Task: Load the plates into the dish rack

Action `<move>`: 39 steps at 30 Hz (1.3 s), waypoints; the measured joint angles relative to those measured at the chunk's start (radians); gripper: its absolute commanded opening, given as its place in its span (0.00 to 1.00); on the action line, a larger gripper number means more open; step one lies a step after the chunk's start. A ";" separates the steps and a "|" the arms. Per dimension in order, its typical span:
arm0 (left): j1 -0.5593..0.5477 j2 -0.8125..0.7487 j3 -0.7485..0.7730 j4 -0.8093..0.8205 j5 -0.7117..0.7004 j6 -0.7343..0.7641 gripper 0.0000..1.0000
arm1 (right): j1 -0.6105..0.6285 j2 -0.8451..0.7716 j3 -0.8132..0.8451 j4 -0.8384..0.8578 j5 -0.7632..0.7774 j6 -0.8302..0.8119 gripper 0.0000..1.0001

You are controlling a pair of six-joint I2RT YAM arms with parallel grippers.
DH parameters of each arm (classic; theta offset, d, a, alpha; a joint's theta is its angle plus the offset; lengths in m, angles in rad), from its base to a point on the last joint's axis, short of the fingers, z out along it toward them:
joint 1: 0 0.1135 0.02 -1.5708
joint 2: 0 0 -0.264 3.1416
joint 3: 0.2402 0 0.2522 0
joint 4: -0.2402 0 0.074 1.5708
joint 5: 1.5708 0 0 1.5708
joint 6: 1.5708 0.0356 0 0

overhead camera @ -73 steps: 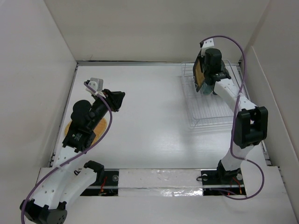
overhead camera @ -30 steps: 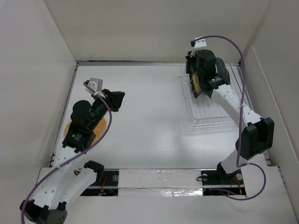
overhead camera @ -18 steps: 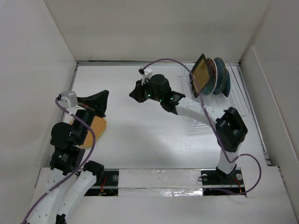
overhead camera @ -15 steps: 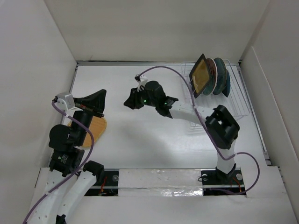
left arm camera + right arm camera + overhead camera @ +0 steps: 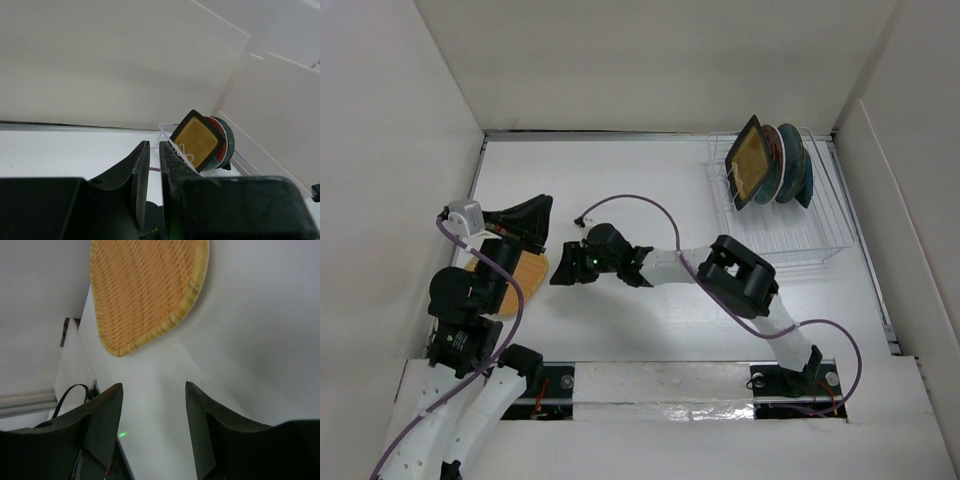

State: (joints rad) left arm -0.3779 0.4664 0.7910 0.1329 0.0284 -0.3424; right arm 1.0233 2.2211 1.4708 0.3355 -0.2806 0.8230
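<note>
The white wire dish rack (image 5: 790, 236) stands at the back right. In it stand on edge the square mustard-yellow plate (image 5: 750, 162), the marbled plate (image 5: 772, 158), the teal plate (image 5: 790, 165) and a small dark blue one (image 5: 805, 190). The round-cornered tan-orange woven plate (image 5: 520, 277) lies flat at the left, partly under my left arm. My left gripper (image 5: 542, 206) is shut and empty, raised above it. My right gripper (image 5: 558, 277) is open and empty, low over the table just right of that plate (image 5: 145, 290). The left wrist view shows the mustard plate (image 5: 197, 142) in the rack (image 5: 170, 142).
White walls enclose the table on the left, back and right. My right arm (image 5: 720, 275) stretches low across the middle of the table, its purple cable looping above it. The table's near edge strip (image 5: 660, 385) runs between the arm bases.
My right gripper has let go of the mustard plate in the rack and swung left across the table to the tan-orange plate. My left arm has lifted up off that plate.
</note>
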 measured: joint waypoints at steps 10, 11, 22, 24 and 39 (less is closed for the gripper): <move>0.000 -0.020 -0.026 0.005 0.023 0.000 0.12 | -0.010 0.179 0.203 -0.026 0.036 0.066 0.59; 0.000 -0.019 -0.026 0.005 0.025 0.000 0.12 | -0.010 0.188 0.220 -0.034 0.045 0.071 0.59; 0.000 -0.019 -0.026 0.009 0.048 0.000 0.12 | -0.016 0.330 0.452 -0.089 0.087 0.129 0.55; 0.000 -0.020 -0.026 0.009 0.048 0.000 0.12 | -0.016 0.350 0.483 -0.096 0.086 0.139 0.54; 0.000 -0.048 -0.032 0.012 0.040 0.004 0.13 | -0.016 0.396 0.539 -0.123 0.056 0.163 0.00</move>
State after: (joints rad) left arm -0.3779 0.4179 0.7593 0.1452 0.0685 -0.3386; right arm 1.0077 2.6175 2.0094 0.2127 -0.2241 0.9863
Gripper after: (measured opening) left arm 0.127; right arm 0.184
